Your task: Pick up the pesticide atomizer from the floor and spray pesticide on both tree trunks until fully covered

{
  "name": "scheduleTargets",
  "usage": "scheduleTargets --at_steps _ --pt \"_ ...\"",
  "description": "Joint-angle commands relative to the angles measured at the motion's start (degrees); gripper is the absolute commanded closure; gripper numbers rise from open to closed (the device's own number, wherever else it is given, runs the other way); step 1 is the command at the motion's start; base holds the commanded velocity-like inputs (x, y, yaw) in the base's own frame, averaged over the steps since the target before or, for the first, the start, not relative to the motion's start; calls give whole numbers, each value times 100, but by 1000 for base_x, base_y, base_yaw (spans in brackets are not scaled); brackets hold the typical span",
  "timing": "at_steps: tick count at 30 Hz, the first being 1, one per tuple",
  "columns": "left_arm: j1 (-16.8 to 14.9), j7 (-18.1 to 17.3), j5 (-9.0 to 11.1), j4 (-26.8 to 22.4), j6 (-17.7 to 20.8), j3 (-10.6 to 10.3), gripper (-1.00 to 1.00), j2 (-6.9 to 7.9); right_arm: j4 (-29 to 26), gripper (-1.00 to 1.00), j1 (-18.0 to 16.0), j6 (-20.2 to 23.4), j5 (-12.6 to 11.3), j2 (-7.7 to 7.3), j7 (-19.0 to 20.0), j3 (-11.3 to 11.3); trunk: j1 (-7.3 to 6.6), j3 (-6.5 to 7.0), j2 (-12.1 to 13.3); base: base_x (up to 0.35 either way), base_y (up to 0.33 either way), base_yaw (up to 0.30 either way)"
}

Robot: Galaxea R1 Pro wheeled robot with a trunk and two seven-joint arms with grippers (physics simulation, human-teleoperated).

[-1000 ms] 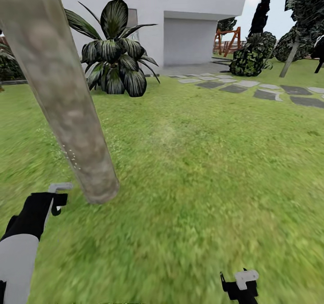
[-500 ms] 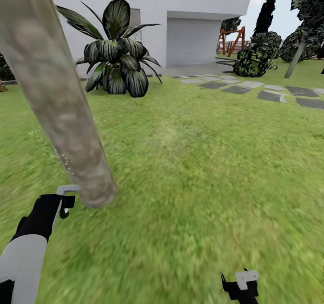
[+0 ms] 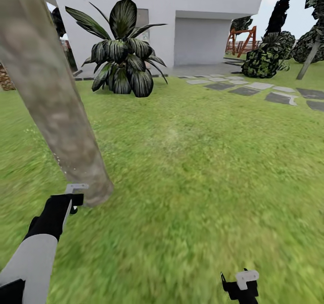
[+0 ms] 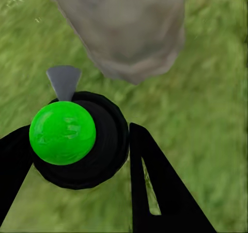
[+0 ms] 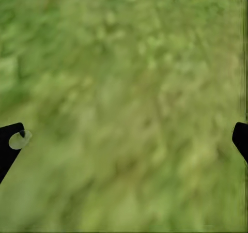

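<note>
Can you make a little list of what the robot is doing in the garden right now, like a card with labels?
place: grass lawn by a white house
left gripper: shut on the pesticide atomizer, green ball on black body
nozzle: grey tip pointing at the tree trunk
trunk: thick, grey-brown, leaning
right gripper: open, over grass
nearby: dark leafy plant, stone paving

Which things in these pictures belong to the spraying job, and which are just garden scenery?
Belongs to the job:
- tree trunk
- pesticide atomizer, held in the left gripper with its nozzle toward the trunk's base
- second tree, far off

Just scenery:
- broad-leaved plant
- white house
- stepping stones
- wooden swing frame
- right gripper, open over grass
</note>
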Motion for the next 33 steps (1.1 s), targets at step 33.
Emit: scheduleTargets --at_steps 33 --pt "-1 634 -44 11 -50 287 100 74 0 -100 0 -2 0 -1 0 0 0 0 0 60 -190 82"
